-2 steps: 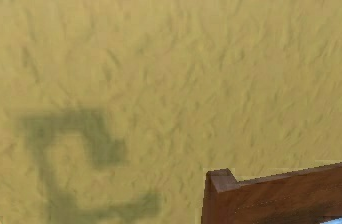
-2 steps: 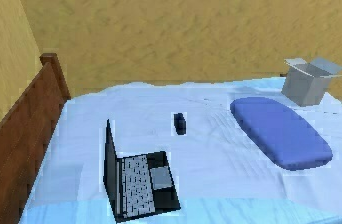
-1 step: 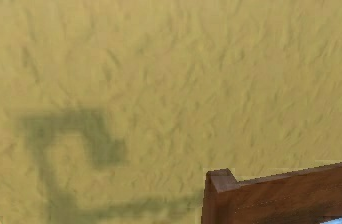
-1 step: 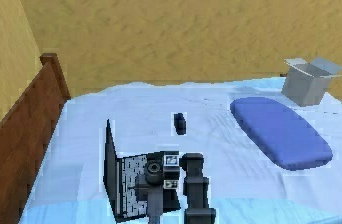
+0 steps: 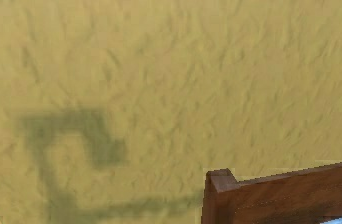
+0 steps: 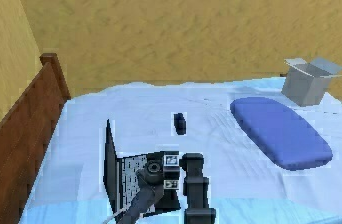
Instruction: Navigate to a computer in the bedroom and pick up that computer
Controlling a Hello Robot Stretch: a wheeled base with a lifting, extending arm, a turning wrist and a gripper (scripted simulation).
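Our gripper (image 6: 142, 187) sits lower centre at the open dark laptop (image 6: 112, 157); we cannot tell if it holds anything; a nudge could fold it.

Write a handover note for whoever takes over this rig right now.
Gripper: at the laptop; I cannot tell whether it holds anything.
Laptop: open, resting on the bed near the wooden bed end.
Done: the robot is beside the bed, with the arm out over it at the laptop.
Left: the laptop is not yet lifted clear of the bed; grip and raise it.
Nearby: small dark thing, blue pillow, grey box farther out.
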